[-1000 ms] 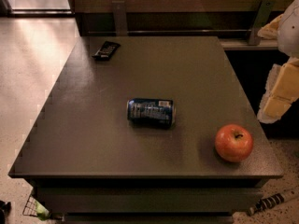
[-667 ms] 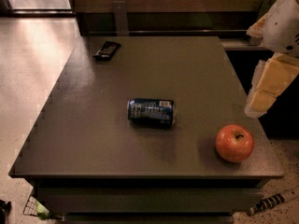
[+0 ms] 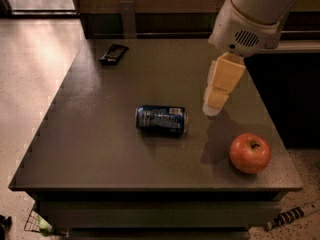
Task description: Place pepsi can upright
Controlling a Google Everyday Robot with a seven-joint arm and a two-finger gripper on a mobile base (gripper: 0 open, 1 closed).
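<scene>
Since a second ago, the arm has swung in from the right edge and now reaches over the counter [image 3: 100, 149]. In the camera view, the hand [image 3: 212, 108] points down, its tip near the pepsi can [image 3: 161, 120] at the can's 3 o'clock and apart from it. Whether the hand is apart or together cannot be told. The pepsi can lies on its side near the counter's middle. A red apple [image 3: 250, 152] sits at the can's 4 o'clock, and a flat black object [image 3: 113, 53] lies at its 11 o'clock, well apart.
</scene>
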